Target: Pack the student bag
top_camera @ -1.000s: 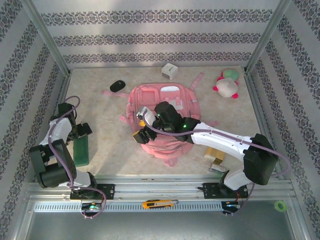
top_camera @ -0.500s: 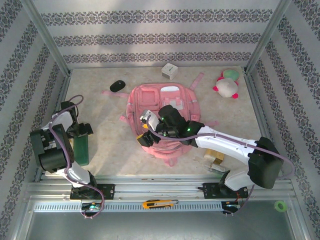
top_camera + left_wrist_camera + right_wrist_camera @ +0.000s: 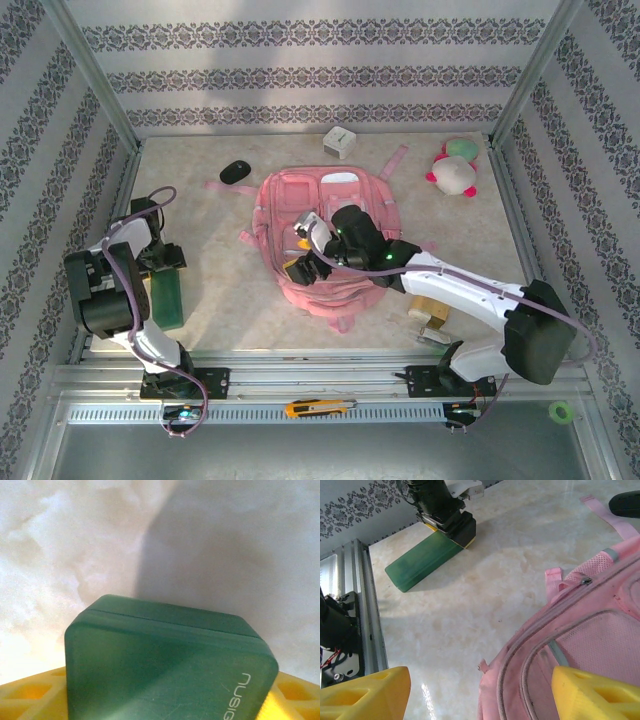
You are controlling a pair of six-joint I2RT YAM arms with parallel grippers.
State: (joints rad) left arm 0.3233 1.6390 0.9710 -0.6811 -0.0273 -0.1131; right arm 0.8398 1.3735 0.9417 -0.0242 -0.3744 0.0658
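The student bag [image 3: 335,215], a large pink backpack, lies flat mid-table, and its zipped left edge [image 3: 590,630] fills the right of the right wrist view. My right gripper [image 3: 297,253] hovers open over that left edge. Its yellow fingertips [image 3: 365,692] stand wide apart, one over the table and one over the bag, with a small zipper pull [image 3: 482,667] between them. At the table's left, my left gripper [image 3: 164,268] is shut on a long dark green case [image 3: 167,298]. That green case [image 3: 170,660] sits between the yellow fingers [image 3: 30,700], and the case [image 3: 425,555] rests on the table.
A black mouse [image 3: 235,171] and a white cube [image 3: 340,141] lie behind the bag. A pink-white-green plush toy [image 3: 455,170] sits at the back right. Small wooden blocks [image 3: 432,310] lie under the right arm. A utility knife [image 3: 318,407] rests on the front rail.
My right gripper has shifted right and slightly back over the bag's left edge. The left arm has moved its elbow back, away from its base, nudging the green case a little.
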